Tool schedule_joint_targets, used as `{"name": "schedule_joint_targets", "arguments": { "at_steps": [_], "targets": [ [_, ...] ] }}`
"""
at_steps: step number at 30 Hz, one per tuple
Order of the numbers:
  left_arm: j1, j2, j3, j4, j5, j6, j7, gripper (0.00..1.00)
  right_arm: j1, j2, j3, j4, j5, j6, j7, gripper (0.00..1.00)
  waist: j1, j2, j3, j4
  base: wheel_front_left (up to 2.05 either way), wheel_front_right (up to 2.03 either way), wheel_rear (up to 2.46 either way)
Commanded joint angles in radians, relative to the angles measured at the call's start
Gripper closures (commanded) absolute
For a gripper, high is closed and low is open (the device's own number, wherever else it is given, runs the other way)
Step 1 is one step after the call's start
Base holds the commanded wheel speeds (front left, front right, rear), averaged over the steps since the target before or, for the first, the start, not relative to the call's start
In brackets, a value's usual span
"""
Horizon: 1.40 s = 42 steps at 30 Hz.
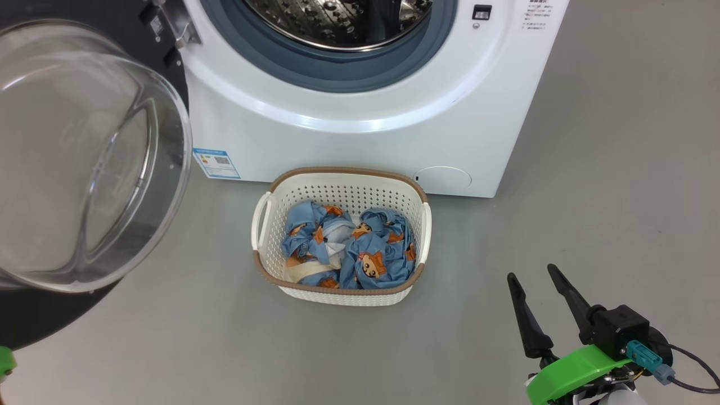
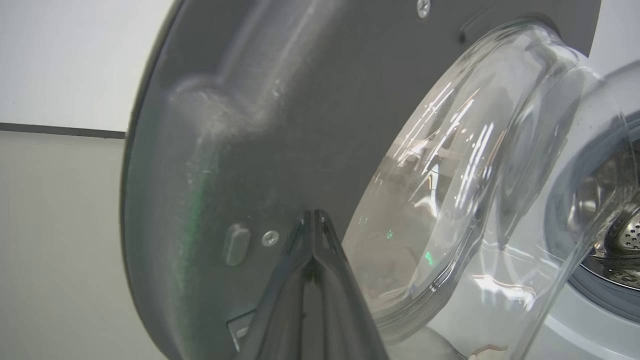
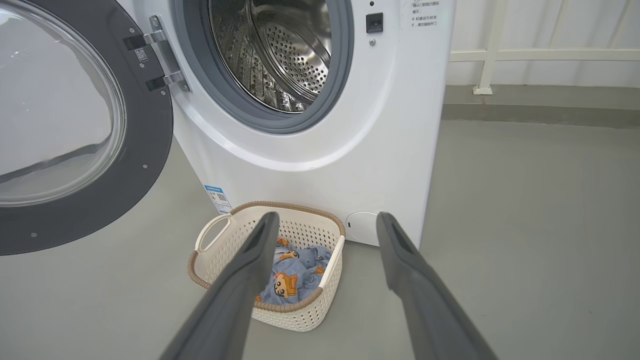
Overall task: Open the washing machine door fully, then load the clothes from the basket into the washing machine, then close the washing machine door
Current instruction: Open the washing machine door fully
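Our left gripper (image 2: pixel 314 216) sits pinched shut and empty by the washing machine door's (image 1: pixel 84 157) bulging clear glass, while our right gripper (image 1: pixel 531 272) gapes empty.

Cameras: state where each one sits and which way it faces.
Head view: on the head, looking down at the basket, the clothes, the washing machine; right gripper lower right.
Left wrist view: on left wrist, facing the inside of the washing machine door; shut left gripper below.
Right wrist view: on right wrist, facing the washing machine and basket past its open fingers.
Shared: head and right wrist views both show the basket.
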Motion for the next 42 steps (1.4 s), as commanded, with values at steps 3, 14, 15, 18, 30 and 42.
{"name": "schedule_joint_targets", "arguments": {
  "at_steps": [3,14,15,18,30,42],
  "targets": [
    [-0.035,0.063,0.044,-0.005,0.023,-0.008,-0.005,1.0,-0.028,-0.001,0.027,-0.021,-0.003,0.002,-0.012,0.0,0.0,-0.0001,0.001,-0.004,0.0,0.0,0.0],
    [0.057,-0.03,0.049,-0.137,0.119,-0.049,-0.005,0.91,-0.013,0.0,0.016,-0.025,0.013,0.002,-0.012,0.0,0.0,-0.0001,-0.04,-0.006,0.0,0.0,0.0],
    [0.068,-0.043,0.046,-0.154,0.127,-0.052,-0.005,0.85,-0.012,0.0,0.016,-0.025,0.014,0.002,-0.012,0.0,0.0,-0.0001,-0.044,-0.006,0.0,0.0,0.0],
    [0.104,-0.081,0.029,-0.2,0.148,-0.061,-0.005,0.53,-0.005,0.0,0.02,-0.025,0.019,0.002,-0.012,0.0,0.0,-0.0001,-0.058,-0.008,0.0,0.0,0.0],
    [0.23,-0.142,-0.105,-0.347,0.159,-0.08,-0.005,0.0,0.028,0.0,0.022,-0.047,0.048,0.002,-0.012,0.0,0.0,-0.0001,-0.1,-0.065,0.0,0.0,0.0],
    [0.328,-0.149,-0.258,-0.411,0.144,-0.081,-0.005,0.0,0.047,0.0,0.026,-0.085,0.05,0.002,-0.012,0.0,0.0,-0.0001,-0.112,-0.129,0.0,0.0,0.0]
  ]
}}
